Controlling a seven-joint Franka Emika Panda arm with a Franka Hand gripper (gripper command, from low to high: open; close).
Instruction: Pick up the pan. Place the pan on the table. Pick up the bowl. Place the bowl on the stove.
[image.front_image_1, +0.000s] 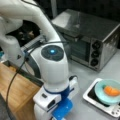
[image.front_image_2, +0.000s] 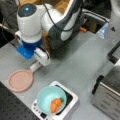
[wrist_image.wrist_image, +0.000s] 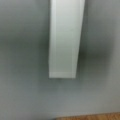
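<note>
Grey bench (image.front_image_2: 75, 62) fills most of both front views, with a steel toaster oven (image.front_image_1: 87, 37) at the upper right of a front view and a light wooden block (image.front_image_1: 15, 85) at its lower left. The pan (image.front_image_2: 20, 80) lies flat on the bench at the lower left of a front view, its white stub handle (image.front_image_2: 35, 66) pointing up and right toward the arm. The bowl (image.front_image_2: 44, 96) sits on the stove (image.front_image_2: 71, 98) at the bottom centre, with an orange piece of food (image.front_image_2: 55, 105) inside it; the same bowl on the stove shows at the lower right of a front view (image.front_image_1: 100, 90). The end effector (image.front_image_2: 41, 58) hangs from the blue flange just above the tip of the pan's handle and well apart from the bowl, and it carries nothing that I can see; whether its fingers are apart or together I cannot tell, since the wrist body hides them. The wrist view gives only a white bar over grey bench, with a wooden edge at the bottom, and I cannot say whether that bar is a finger or the handle. As things lie, I judge all four steps done, pan on bench and bowl on stove; nothing of the task seems left to call for a further grasp.
</note>
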